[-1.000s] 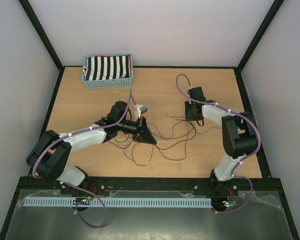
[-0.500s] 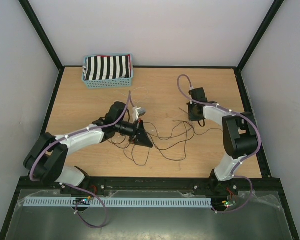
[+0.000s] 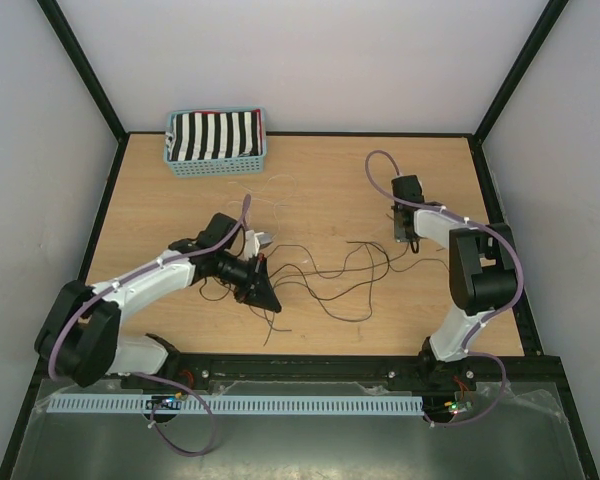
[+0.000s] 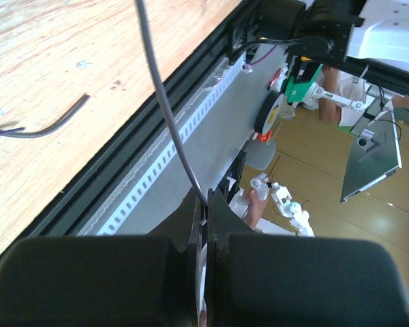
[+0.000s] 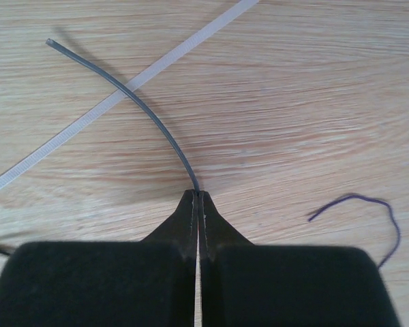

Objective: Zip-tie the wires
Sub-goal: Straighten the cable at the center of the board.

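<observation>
Top view: the basket (image 3: 216, 142) sits at the far left corner of the table (image 3: 320, 190). The left gripper (image 3: 260, 292) lies nearer the arms than the basket and a little to its right. The right gripper (image 3: 406, 238) is well to the basket's right, farther back than the left. The wires (image 3: 332, 272) sprawl in loose loops between the two, so their long axis runs across the table, away from the basket's side. Each gripper sits at one end of the tangle.

Left wrist view: the basket is out of frame. The left gripper's jaws are pressed together on a dark strand (image 4: 165, 102), which leaves the tips and rises straight ahead; a loose wire end (image 4: 51, 127) lies apart on the wood.

Right wrist view: again no basket. The right gripper's jaws are clamped on a grey strand (image 5: 160, 133), which curves ahead and to the left from the tips. A pale tie (image 5: 68, 133) lies flat just beyond, slanting across the frame and crossing the strand near its free end. The tie is loose, and the right arm looks much the nearer to it; gathering the wires probably comes before reaching for it.
</observation>
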`<state>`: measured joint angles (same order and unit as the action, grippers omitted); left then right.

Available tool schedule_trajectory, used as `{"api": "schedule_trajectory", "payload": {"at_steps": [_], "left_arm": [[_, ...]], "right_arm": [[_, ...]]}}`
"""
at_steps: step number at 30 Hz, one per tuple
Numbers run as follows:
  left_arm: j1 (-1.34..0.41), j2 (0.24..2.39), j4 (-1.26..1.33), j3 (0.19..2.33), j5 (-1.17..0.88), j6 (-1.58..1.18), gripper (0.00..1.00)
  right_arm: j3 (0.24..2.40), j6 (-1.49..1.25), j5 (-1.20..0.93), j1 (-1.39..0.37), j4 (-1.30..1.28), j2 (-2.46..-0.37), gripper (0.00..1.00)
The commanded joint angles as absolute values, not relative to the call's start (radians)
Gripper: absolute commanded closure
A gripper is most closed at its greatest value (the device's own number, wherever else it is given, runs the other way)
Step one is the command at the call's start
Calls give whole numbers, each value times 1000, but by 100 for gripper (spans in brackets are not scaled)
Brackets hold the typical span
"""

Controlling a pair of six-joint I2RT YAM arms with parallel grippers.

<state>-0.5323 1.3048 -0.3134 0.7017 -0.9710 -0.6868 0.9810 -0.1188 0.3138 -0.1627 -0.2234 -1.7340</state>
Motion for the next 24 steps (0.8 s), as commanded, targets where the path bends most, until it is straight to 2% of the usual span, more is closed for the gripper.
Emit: {"api": "schedule_trajectory", "payload": {"at_steps": [1, 4, 9, 17, 24], "left_arm": [[-524, 1377, -403, 728, -977, -593, 100], [-522, 1435, -506, 784, -958, -496, 100], [-520, 1451, -766, 912, -693, -342, 100], [-526, 1490, -921, 973, -374, -274, 100], [-530, 1502, -935, 1023, -117, -267, 100]], "right_arm": [[1014, -104, 442, -132, -267, -1762, 100], [1017, -104, 437, -126, -267, -1766, 100], [1007, -113, 386, -125, -255, -1758, 100], [984, -120, 351, -125, -240, -1755, 100], [958, -120, 321, -124, -219, -1739, 100]]}}
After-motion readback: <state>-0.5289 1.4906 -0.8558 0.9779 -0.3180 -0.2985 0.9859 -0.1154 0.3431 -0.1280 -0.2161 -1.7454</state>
